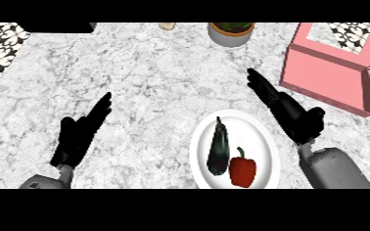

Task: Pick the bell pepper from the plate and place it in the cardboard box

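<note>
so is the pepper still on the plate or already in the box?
On the plate. The red bell pepper lies on the white plate beside a dark eggplant; neither hand touches it.

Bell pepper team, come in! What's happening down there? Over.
Both hands open, left hand, right hand. Bell pepper on plate beside eggplant. Pink box far right, path clear.

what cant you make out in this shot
Head view only:
- Pink box: cut off by the right edge; its inside is mostly out of view.
- Potted plant: top cropped by the upper edge.
- Small pale object at the top edge: too cropped to identify.
- Dark object top left: cropped, unidentifiable.
</note>
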Available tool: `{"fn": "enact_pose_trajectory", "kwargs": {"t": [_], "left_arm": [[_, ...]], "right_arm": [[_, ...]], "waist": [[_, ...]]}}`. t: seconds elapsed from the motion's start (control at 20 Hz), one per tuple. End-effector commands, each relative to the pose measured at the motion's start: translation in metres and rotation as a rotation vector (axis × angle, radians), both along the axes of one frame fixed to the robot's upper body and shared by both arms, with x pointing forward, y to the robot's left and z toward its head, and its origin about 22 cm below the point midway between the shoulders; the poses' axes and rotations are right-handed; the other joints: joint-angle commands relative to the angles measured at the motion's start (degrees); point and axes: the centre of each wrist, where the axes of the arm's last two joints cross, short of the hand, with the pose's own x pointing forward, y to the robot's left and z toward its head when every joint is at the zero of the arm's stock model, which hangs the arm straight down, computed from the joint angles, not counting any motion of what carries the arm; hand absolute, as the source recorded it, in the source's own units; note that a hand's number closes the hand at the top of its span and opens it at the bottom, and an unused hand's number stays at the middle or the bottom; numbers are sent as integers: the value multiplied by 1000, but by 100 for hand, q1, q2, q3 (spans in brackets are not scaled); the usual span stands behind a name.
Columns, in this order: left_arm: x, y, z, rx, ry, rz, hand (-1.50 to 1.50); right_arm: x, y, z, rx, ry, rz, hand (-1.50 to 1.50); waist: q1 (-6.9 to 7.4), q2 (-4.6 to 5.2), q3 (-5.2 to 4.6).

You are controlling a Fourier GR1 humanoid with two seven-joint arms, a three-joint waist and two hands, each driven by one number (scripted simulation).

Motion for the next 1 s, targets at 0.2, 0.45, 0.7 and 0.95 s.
{"fn": "enact_pose_trajectory", "kwargs": {"t": [0.2,0.45,0.7,0.95], "left_arm": [[23,28,62,126,-352,-42,0],[18,32,61,140,-417,-77,0],[21,35,76,131,-465,-125,0],[32,12,65,115,-463,-162,0]], "right_arm": [[-4,-52,104,-96,-425,-414,-150],[-56,-76,97,-418,-368,-557,-150],[-112,-69,96,-653,-472,-408,-150],[-144,-39,111,-817,-464,-350,-150]], "waist": [[-594,-198,-13],[-737,-75,-7],[-444,21,16],[-242,95,14]]}}
